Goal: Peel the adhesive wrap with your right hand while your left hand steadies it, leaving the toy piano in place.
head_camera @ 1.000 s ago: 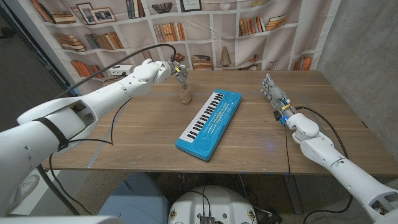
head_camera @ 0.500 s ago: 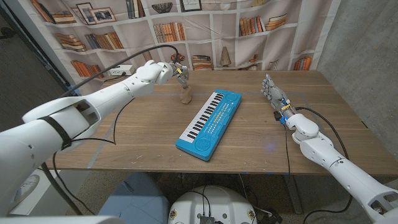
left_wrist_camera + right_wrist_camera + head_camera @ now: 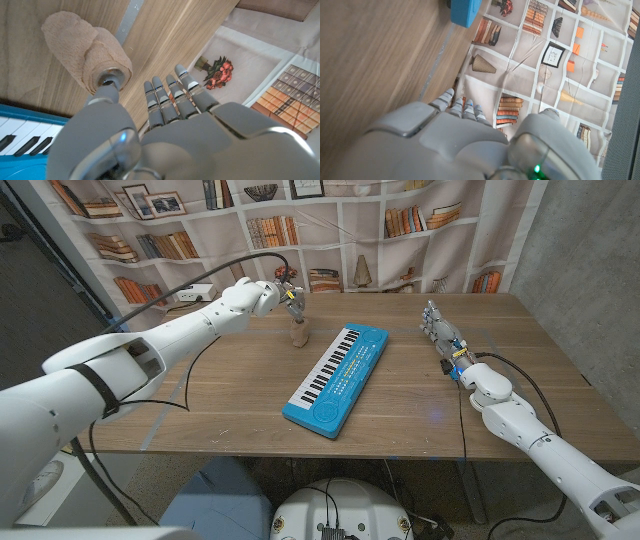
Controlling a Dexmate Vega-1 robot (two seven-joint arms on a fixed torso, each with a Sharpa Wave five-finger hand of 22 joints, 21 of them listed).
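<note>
A tan roll of adhesive wrap [image 3: 298, 333] stands on the wooden table [image 3: 230, 405], just left of the blue toy piano [image 3: 337, 378], which lies at an angle mid-table. My left hand [image 3: 283, 292] hovers right above the roll. In the left wrist view its fingers [image 3: 172, 100] reach out straight beyond the roll [image 3: 85, 55], and the thumb tip sits at the roll's core end; I cannot tell if it touches. The piano's keys [image 3: 17, 140] show beside it. My right hand [image 3: 437, 325] stands at the table's right side with fingers spread, holding nothing, apart from the piano.
A printed bookshelf backdrop [image 3: 330, 220] hangs close behind the table's far edge. A black cable [image 3: 185, 395] loops from my left arm over the table's left part. The piano's corner [image 3: 465, 12] shows beyond my right hand's fingers [image 3: 460, 107].
My left hand has edged slightly to the right above the roll. The right hand, the roll and the piano have not moved.
</note>
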